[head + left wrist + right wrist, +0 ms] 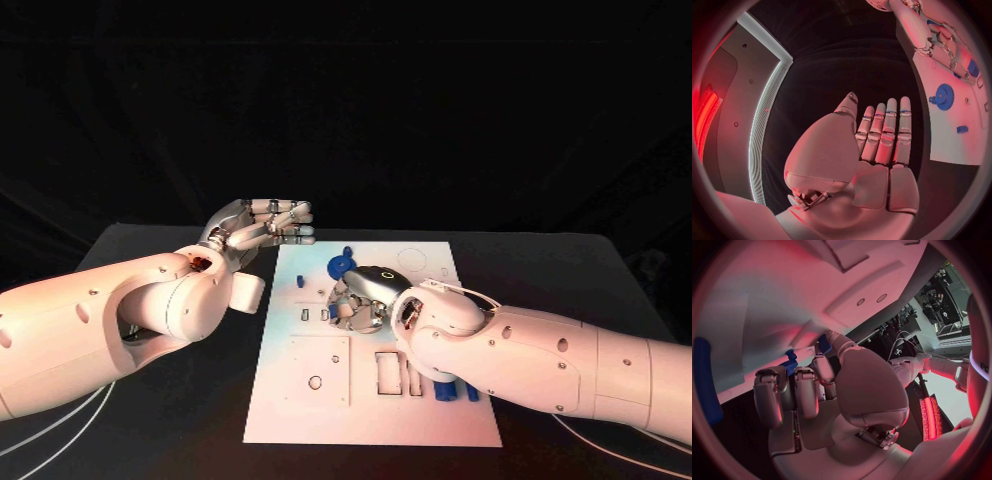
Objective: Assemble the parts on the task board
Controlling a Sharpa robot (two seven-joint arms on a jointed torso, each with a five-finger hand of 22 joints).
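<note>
Nearest on the task board (310, 410), blue parts (454, 390) lie half hidden under the right arm. Mid-board, the right hand (364, 300) curls onto a blue piece; whether it grips is unclear. Beyond, a blue gear (342, 265). Left hand (267, 225) hovers open beside the board over the desk (159, 420).

The black bench (159, 420) carries everything here, its dark top showing on both sides of the white plate at its middle. Pale cables (58, 432) trail across the bench near its front left corner, and another thin pale cable (606, 440) crosses the bench near its front right corner. Behind the bench's far edge hangs a black curtain (346, 110), creased in soft folds.
</note>
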